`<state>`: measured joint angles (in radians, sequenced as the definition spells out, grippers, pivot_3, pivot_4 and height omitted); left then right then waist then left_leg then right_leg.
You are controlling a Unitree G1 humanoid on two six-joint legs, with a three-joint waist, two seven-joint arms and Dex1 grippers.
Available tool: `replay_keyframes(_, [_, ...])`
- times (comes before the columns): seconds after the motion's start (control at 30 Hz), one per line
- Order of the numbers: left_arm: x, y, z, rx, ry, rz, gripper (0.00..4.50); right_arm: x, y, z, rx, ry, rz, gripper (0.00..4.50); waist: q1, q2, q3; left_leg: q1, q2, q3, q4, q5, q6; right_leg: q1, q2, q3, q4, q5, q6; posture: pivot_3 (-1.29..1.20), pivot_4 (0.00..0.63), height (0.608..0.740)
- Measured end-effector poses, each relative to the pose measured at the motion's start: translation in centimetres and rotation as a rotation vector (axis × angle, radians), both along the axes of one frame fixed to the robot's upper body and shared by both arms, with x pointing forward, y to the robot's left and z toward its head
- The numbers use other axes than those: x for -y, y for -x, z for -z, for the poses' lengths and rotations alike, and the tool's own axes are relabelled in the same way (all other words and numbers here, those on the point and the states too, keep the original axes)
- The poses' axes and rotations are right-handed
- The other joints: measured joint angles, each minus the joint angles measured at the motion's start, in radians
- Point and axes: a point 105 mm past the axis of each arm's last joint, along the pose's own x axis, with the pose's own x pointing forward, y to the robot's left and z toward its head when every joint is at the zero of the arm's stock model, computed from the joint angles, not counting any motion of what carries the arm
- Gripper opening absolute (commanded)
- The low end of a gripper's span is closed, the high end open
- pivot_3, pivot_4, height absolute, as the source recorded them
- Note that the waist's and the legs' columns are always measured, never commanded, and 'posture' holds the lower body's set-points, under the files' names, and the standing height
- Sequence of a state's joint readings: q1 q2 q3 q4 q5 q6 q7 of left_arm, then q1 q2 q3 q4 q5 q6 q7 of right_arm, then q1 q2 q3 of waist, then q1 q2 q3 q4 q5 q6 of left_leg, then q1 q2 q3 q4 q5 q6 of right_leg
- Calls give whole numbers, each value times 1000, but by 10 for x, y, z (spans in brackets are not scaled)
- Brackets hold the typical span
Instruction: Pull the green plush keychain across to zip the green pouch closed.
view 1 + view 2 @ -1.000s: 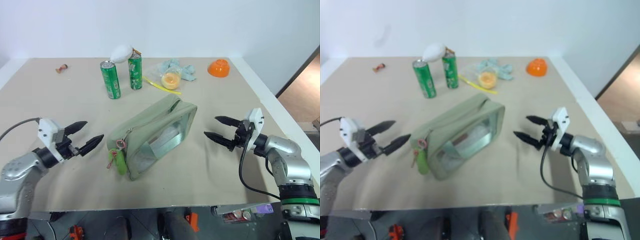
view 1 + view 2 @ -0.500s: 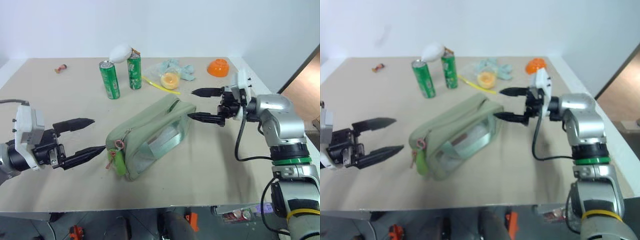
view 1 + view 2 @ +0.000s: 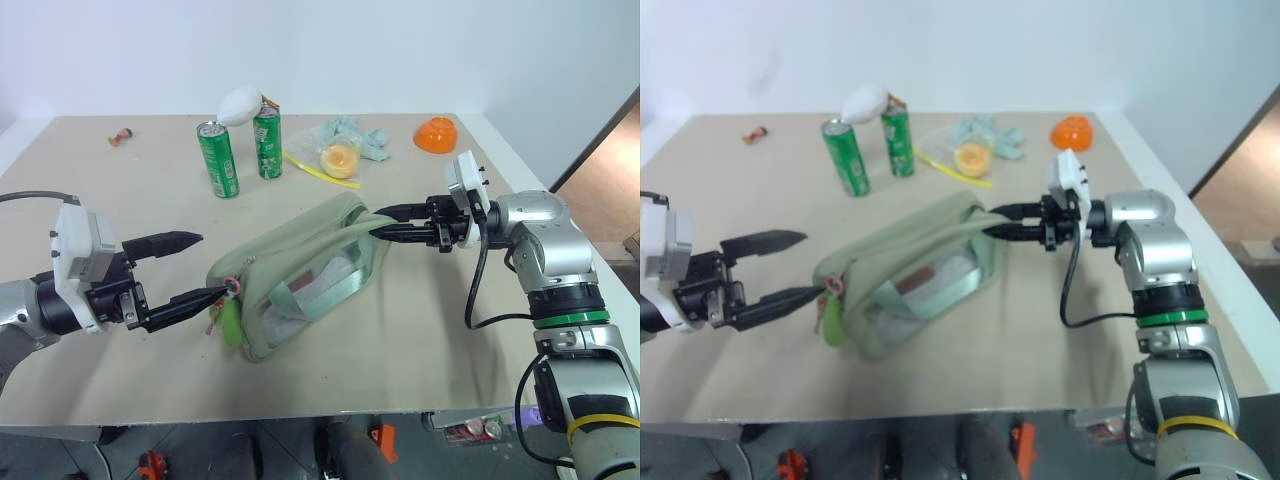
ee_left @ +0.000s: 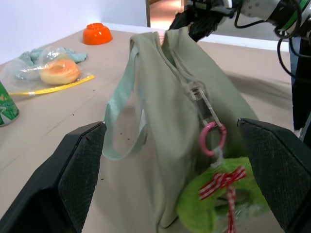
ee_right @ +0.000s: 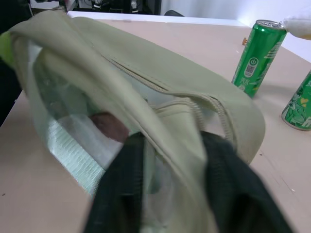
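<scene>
Right arm: rounded silver-grey shells, a bright green ring and black collar below the elbow and a yellow ring lower down, with a black cable looping from the wrist along the forearm; its right hand (image 3: 388, 222) carries two slim, tapered black fingers beneath a small white camera block. Left arm: a silver-grey shell and black wrist, a boxy white camera block fed by a black cable, and a left hand (image 3: 193, 268) with two long pointed black fingers whose inner pads (image 4: 82, 170) are finely cross-hatched.
</scene>
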<state>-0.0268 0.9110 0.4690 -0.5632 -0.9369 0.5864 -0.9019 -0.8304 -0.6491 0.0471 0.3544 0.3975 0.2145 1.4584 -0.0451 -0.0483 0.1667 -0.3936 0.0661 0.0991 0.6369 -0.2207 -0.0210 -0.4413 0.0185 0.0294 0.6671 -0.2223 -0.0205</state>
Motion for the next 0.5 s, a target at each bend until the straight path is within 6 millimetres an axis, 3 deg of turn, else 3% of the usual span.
replay_keyframes(0.33, [-6,-16,0,20,13,-35,4500,2,8,-1,10,26,37,75,1,0,0,-1,0,0,0,0,0,0,-2,0,0,0,1,0,150,740])
replay_keyframes(0.5, [-12,-19,3,27,2,-60,4500,14,23,-3,-5,39,122,75,7,0,0,-1,-1,-1,0,0,0,0,-4,-1,0,-1,2,0,150,740])
